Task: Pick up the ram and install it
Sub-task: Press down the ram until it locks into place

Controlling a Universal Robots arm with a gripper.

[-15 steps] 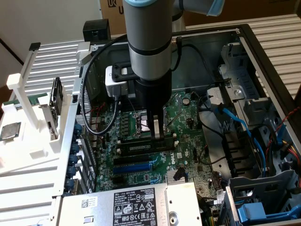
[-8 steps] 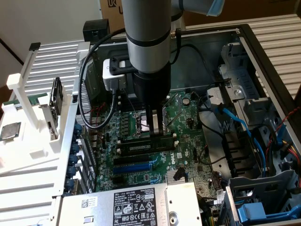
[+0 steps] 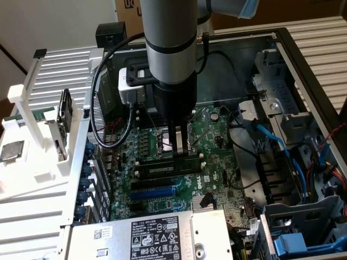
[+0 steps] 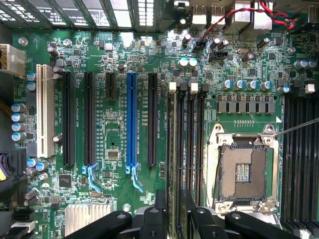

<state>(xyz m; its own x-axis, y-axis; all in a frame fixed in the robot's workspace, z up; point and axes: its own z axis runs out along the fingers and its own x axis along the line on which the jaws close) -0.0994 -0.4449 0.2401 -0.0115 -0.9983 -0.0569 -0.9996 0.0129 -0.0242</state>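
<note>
My fingers [image 4: 160, 214] were slightly open, empty, over the ram [image 3: 168, 168], 6 o'clock of the socket [image 3: 164, 142]; seemed light, stiff, fragile: grab mid-edge.

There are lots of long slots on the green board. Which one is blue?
The blue expansion slot, flanked by black slots. It alone is blue; the rest are black, except one white slot.

Arm [image 3: 169, 32] stands vertical over the motherboard [image 3: 160, 205]. End effector [image 3: 179, 153] points straight down near the board's middle, fingers [image 3: 173, 142] parted, tips close above it.
</note>
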